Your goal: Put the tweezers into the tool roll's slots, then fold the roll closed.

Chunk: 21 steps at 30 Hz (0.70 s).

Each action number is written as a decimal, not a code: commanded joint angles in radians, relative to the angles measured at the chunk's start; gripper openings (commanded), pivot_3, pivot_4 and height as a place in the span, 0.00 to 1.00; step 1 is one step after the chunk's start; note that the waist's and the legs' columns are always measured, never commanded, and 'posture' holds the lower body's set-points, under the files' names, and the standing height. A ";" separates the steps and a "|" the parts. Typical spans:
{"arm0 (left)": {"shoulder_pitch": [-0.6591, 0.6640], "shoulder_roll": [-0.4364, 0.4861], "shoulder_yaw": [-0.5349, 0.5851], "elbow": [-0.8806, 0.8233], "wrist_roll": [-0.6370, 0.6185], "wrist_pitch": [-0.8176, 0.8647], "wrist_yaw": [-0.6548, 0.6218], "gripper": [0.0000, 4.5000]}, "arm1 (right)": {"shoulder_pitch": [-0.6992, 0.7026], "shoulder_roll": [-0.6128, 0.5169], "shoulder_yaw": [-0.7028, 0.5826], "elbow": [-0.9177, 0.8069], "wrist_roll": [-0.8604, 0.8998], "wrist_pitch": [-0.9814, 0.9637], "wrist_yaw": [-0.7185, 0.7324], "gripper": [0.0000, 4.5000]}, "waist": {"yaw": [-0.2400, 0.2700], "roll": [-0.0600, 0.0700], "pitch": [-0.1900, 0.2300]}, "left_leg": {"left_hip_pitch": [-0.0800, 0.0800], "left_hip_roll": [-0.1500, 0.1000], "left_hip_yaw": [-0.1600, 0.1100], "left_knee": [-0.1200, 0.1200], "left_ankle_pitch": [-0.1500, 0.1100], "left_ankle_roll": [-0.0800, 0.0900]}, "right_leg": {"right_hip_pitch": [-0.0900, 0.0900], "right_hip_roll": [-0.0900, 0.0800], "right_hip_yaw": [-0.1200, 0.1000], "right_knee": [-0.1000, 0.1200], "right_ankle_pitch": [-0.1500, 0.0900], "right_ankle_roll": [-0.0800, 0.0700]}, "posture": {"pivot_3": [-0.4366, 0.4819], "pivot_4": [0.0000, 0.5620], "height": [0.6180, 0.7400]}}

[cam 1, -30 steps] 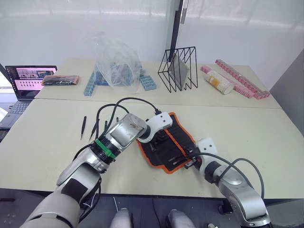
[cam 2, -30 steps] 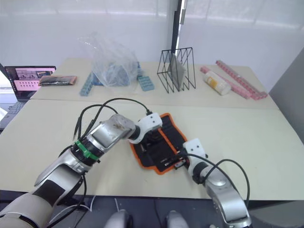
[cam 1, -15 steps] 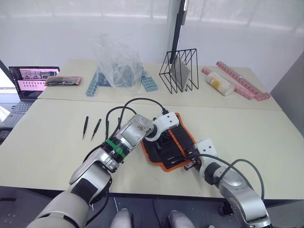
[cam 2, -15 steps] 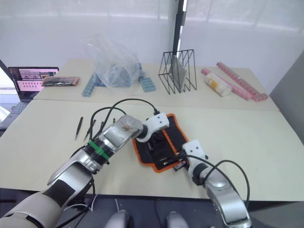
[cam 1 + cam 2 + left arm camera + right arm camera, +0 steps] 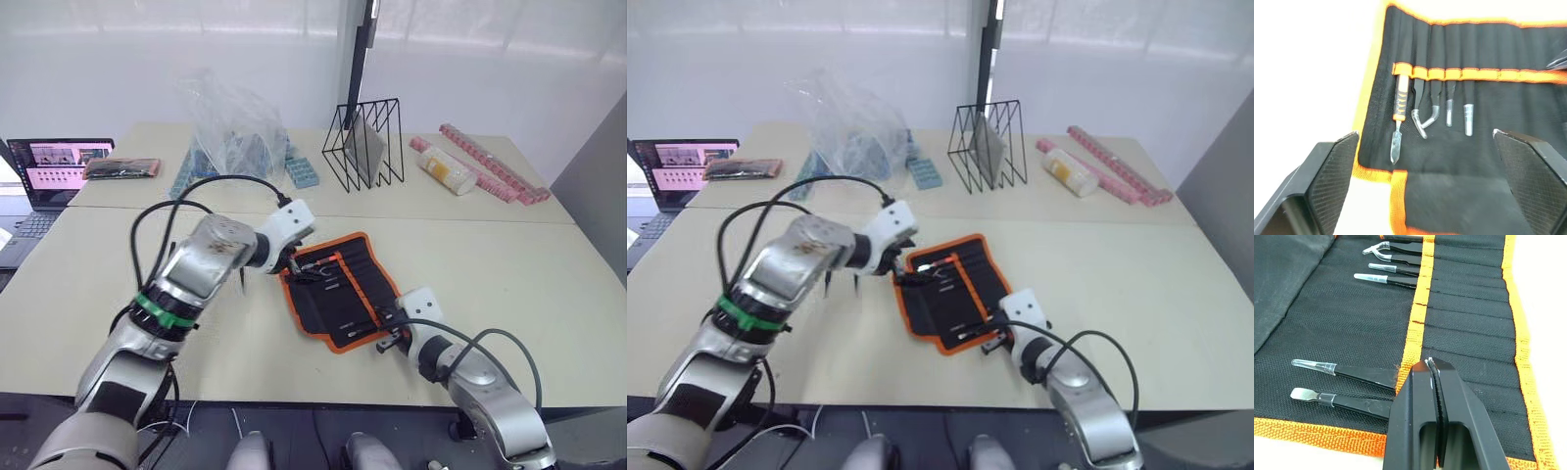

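Worktop carries the tool roll, lying open and flat near my front edge so the slots face up for loading. Several slots already hold tools, tips pointing out below the orange stripe. I read the right claw, pressed together, as pinning the roll's near end so the fabric doesn't skid. The left claw hangs spread over the far end, where an orange-handled tool and capped tweezers sit in their slots. I judge loading isn't finished, with a loose tweezer showing beside my left arm.
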 commanded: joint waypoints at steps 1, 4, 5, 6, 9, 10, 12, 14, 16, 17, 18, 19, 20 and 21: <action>0.130 0.036 0.201 -0.127 -0.068 -0.068 0.029 1.00 | 0.031 -0.018 0.009 0.051 -0.003 0.016 0.019 0.00 | 0.000 0.000 0.000 | 0.000 0.000 0.000 -0.001 0.000 0.000 | 0.000 0.000 0.000 0.000 0.000 0.000 | 0.48 0.27 0.54; 0.349 0.081 0.366 -0.212 -0.066 -0.174 0.071 1.00 | 0.038 -0.023 -0.007 0.053 0.000 -0.007 0.029 0.00 | 0.001 0.000 0.000 | 0.001 0.000 -0.001 -0.001 0.000 0.000 | 0.000 0.000 -0.001 0.000 0.000 0.000 | 0.48 0.27 0.54; 0.413 0.085 0.423 -0.236 -0.074 -0.174 0.089 1.00 | 0.042 -0.025 -0.014 0.053 0.004 -0.015 0.034 0.00 | 0.001 0.000 0.000 | 0.000 0.000 -0.001 -0.001 0.000 0.000 | 0.000 -0.001 -0.001 0.000 0.000 0.000 | 0.48 0.27 0.54; 0.472 0.085 0.478 -0.261 -0.087 -0.165 0.107 1.00 | 0.047 -0.029 -0.021 0.054 0.005 -0.026 0.038 0.00 | 0.003 0.000 0.000 | 0.001 0.000 -0.001 -0.001 0.000 0.000 | 0.000 -0.001 -0.001 0.000 0.000 0.000 | 0.48 0.27 0.54; 0.645 0.065 0.646 -0.328 -0.113 -0.136 0.162 1.00 | 0.065 -0.036 -0.037 0.059 0.008 -0.075 0.056 0.00 | 0.012 -0.002 0.000 | 0.000 0.000 -0.001 0.000 0.000 0.000 | 0.001 -0.002 -0.001 0.000 0.000 0.000 | 0.48 0.27 0.54; 0.711 0.052 0.708 -0.356 -0.121 -0.133 0.182 1.00 | 0.073 -0.037 -0.045 0.063 0.012 -0.097 0.064 0.00 | 0.017 -0.002 0.000 | 0.000 -0.001 -0.001 0.000 0.000 0.000 | 0.001 -0.003 -0.002 0.000 0.000 0.000 | 0.48 0.27 0.54; 0.839 0.014 0.825 -0.406 -0.141 -0.146 0.205 1.00 | 0.090 -0.029 -0.065 0.074 0.025 -0.142 0.075 0.00 | 0.020 -0.003 -0.001 | 0.001 -0.001 0.000 0.000 0.000 0.000 | 0.001 -0.003 -0.002 -0.001 0.000 0.000 | 0.48 0.27 0.54; 0.961 -0.028 0.906 -0.437 -0.144 -0.191 0.221 1.00 | 0.113 -0.028 -0.081 0.079 0.035 -0.183 0.087 0.00 | 0.024 -0.003 -0.001 | 0.001 -0.001 0.000 0.000 0.000 0.000 | 0.001 -0.004 -0.002 -0.001 0.000 0.000 | 0.48 0.27 0.54; 1.058 -0.078 0.970 -0.454 -0.149 -0.245 0.239 1.00 | 0.136 -0.023 -0.096 0.084 0.046 -0.227 0.099 0.00 | 0.027 -0.004 -0.001 | 0.001 -0.001 0.000 0.000 0.000 0.000 | 0.002 -0.004 -0.002 -0.002 0.000 0.000 | 0.48 0.27 0.54; 1.092 -0.114 1.005 -0.462 -0.167 -0.266 0.252 1.00 | 0.146 -0.022 -0.103 0.090 0.052 -0.246 0.105 0.00 | 0.028 -0.004 -0.001 | 0.001 -0.001 0.000 0.000 0.000 -0.001 | 0.002 -0.004 -0.002 -0.002 0.000 0.000 | 0.48 0.27 0.54; 1.130 -0.148 1.041 -0.465 -0.181 -0.292 0.261 1.00 | 0.153 -0.019 -0.108 0.099 0.057 -0.269 0.113 0.00 | 0.029 -0.005 -0.002 | 0.001 -0.001 0.000 0.000 0.000 -0.001 | 0.002 -0.004 -0.002 -0.003 0.000 0.000 | 0.48 0.27 0.54; 1.167 -0.175 1.064 -0.467 -0.187 -0.322 0.265 1.00 | 0.158 -0.016 -0.114 0.110 0.061 -0.293 0.118 0.00 | 0.028 -0.006 -0.003 | 0.001 -0.001 0.000 0.000 0.000 -0.001 | 0.003 -0.004 -0.002 -0.004 0.000 0.000 | 0.48 0.27 0.54; 1.196 -0.205 1.086 -0.472 -0.200 -0.345 0.272 1.00 | 0.159 -0.013 -0.116 0.126 0.063 -0.310 0.124 0.00 | 0.026 -0.007 -0.003 | 0.001 0.000 0.000 0.000 0.000 -0.001 | 0.003 -0.004 -0.002 -0.004 -0.001 -0.001 | 0.48 0.27 0.54; 1.222 -0.233 1.104 -0.477 -0.214 -0.370 0.281 1.00 | 0.157 -0.008 -0.113 0.148 0.061 -0.327 0.126 0.00 | 0.024 -0.008 -0.004 | 0.001 0.000 0.000 0.000 0.000 -0.001 | 0.003 -0.004 -0.002 -0.005 -0.001 -0.001 | 0.48 0.27 0.54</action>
